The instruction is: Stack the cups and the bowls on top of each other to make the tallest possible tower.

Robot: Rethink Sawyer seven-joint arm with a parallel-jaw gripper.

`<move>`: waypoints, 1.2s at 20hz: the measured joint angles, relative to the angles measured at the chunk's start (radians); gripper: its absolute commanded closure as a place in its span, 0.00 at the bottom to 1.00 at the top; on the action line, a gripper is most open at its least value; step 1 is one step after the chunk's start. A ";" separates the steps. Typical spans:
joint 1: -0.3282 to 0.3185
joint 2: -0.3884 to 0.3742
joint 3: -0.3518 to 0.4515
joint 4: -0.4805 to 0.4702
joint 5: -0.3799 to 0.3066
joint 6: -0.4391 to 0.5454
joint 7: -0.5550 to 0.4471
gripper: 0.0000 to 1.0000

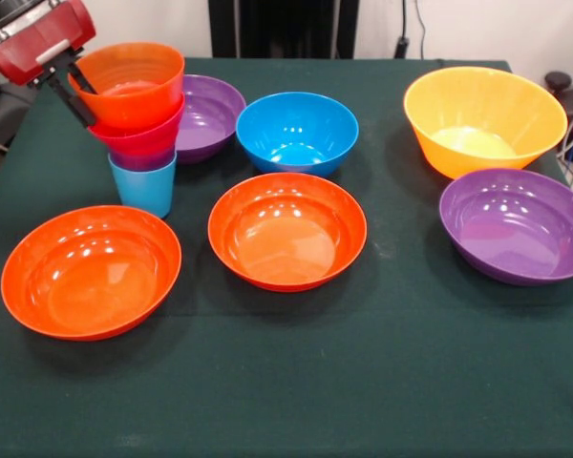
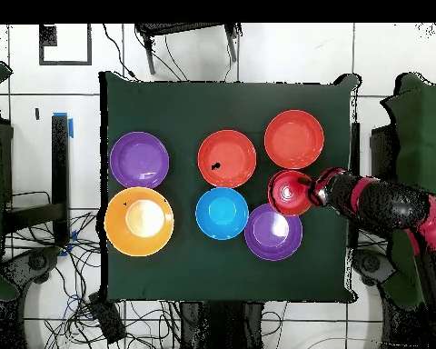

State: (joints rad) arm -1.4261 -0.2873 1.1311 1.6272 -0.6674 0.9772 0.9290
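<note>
The tower stands at the left in the front view: a light blue cup (image 1: 143, 189) lowest, a sliver of the purple cup (image 1: 139, 162) in it, the small pink bowl (image 1: 143, 140) above, and the small orange bowl (image 1: 132, 84) on top, slightly tilted. My gripper (image 1: 88, 103) comes in from the upper left. One black finger is inside the orange bowl's rim and one outside, shut on it. In the overhead view the tower (image 2: 288, 193) is at the right, with the gripper (image 2: 314, 190) at its right side.
A wide purple bowl (image 1: 210, 116) touches the tower's back, with the blue bowl (image 1: 296, 132) beside it. Two wide orange-red bowls (image 1: 91, 270) (image 1: 286, 229) lie in front. The yellow-orange bowl (image 1: 484, 119) and another purple bowl (image 1: 518, 224) are at the right.
</note>
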 measured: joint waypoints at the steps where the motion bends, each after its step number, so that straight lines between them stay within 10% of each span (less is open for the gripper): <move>1: 0.000 -0.001 0.000 0.000 0.000 0.000 0.000 1.00; 24: 0.000 -0.006 0.000 0.016 0.000 0.000 0.000 1.00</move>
State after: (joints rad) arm -1.4262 -0.2938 1.1311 1.6437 -0.6674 0.9772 0.9290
